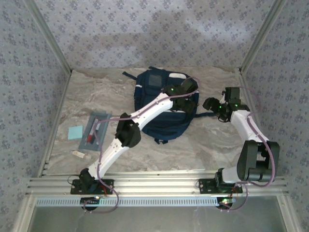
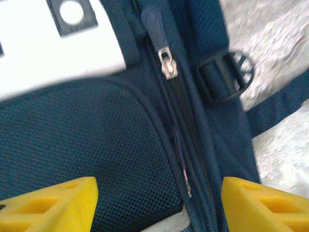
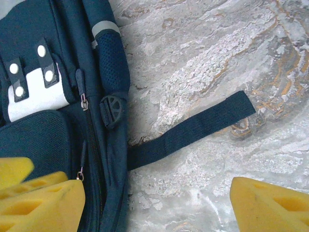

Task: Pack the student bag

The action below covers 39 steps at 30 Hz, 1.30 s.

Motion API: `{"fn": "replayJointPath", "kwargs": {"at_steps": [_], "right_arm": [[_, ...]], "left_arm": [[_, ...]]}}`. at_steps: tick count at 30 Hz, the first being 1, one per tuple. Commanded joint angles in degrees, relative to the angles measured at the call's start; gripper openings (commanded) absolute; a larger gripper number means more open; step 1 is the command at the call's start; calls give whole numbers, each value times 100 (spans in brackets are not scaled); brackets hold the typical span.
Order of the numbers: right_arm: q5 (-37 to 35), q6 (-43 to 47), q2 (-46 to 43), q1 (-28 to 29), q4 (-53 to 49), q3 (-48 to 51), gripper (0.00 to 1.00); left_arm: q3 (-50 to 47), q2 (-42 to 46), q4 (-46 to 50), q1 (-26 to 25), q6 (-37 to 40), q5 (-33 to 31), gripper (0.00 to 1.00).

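Observation:
The student bag (image 1: 161,104), navy blue with a grey patch, lies flat at the middle of the marble-look table. My left gripper (image 1: 187,95) hovers over its right side. In the left wrist view that gripper (image 2: 159,203) is open, its yellow fingertips (image 2: 53,205) apart above the mesh pocket and the zip line, gripping nothing. A zip pull (image 2: 166,65) lies ahead, and a second pull (image 2: 183,169) lies between the fingers. My right gripper (image 1: 216,104) is just right of the bag. It is open (image 3: 157,203) over bare table, its left fingertip (image 3: 38,203) over the bag's edge (image 3: 43,135), near a loose strap (image 3: 193,130).
A clear pencil pouch (image 1: 96,126), a light-blue pad (image 1: 76,132) and a small white eraser (image 1: 78,154) lie on the left of the table. A strap buckle (image 3: 112,108) sits at the bag's right edge. Papered walls and metal rails enclose the table.

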<state>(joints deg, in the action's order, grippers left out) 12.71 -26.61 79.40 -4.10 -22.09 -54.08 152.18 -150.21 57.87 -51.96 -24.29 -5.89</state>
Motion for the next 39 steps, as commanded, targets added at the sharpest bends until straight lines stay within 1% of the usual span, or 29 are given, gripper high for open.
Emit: {"fn": "replayJointPath", "kwargs": {"at_steps": [1, 4, 7, 10, 11, 13, 14, 15, 16, 17, 19, 20, 23, 26, 29, 33, 39], "right_arm": [[216, -113, -152, -97, 95, 142, 80], [273, -145, -153, -135, 146, 178, 80], [340, -198, -153, -153, 193, 177, 80], [374, -235, -144, -152, 221, 178, 80], [388, -249, -137, -152, 233, 177, 80], [441, -289, -120, -153, 271, 179, 79], [482, -304, -113, -153, 289, 170, 79], [512, -323, -100, -146, 301, 170, 79], [533, -335, -96, -137, 323, 161, 78], [532, -329, -83, -113, 346, 146, 77], [540, -321, -73, -40, 369, 110, 75], [542, -331, -70, 21, 395, 81, 72], [557, -387, 26, 232, 512, -28, 60], [577, -523, 224, 453, 650, -164, 54], [632, -643, 512, 639, 807, -348, 53], [761, -731, 953, 897, 1046, -674, 51], [914, -897, 1750, 1145, 1190, -1363, 45]], "left_arm": [[226, -166, 671, -97, 186, -314, 68], [224, -364, 779, -210, 419, -549, 68], [195, -508, 1119, -253, 532, -1063, 67], [-48, -494, 1394, -223, 630, -1675, 64], [-160, -455, 1437, -203, 666, -1824, 61], [-447, -353, 1452, -137, 689, -1978, 59], [-638, -276, 1394, -99, 725, -2027, 56], [-811, -203, 1319, -63, 754, -2040, 49], [-1008, -105, 1217, -22, 767, -2027, 31], [-1194, 12, 1089, 17, 781, -1940, 19], [-1516, 301, 760, 70, 804, -1625, 3], [-1735, 486, 506, 79, 841, -1421, 0], [-2424, 1149, -314, 78, 865, -775, 0], [-3305, 1872, -1185, 88, 822, -351, 0], [-3924, 2428, -1687, 170, 730, 26, 0], [-4388, 2856, -1866, 309, 560, 576, 0], [-4827, 3168, -2309, 315, 377, 919, 0]]}}
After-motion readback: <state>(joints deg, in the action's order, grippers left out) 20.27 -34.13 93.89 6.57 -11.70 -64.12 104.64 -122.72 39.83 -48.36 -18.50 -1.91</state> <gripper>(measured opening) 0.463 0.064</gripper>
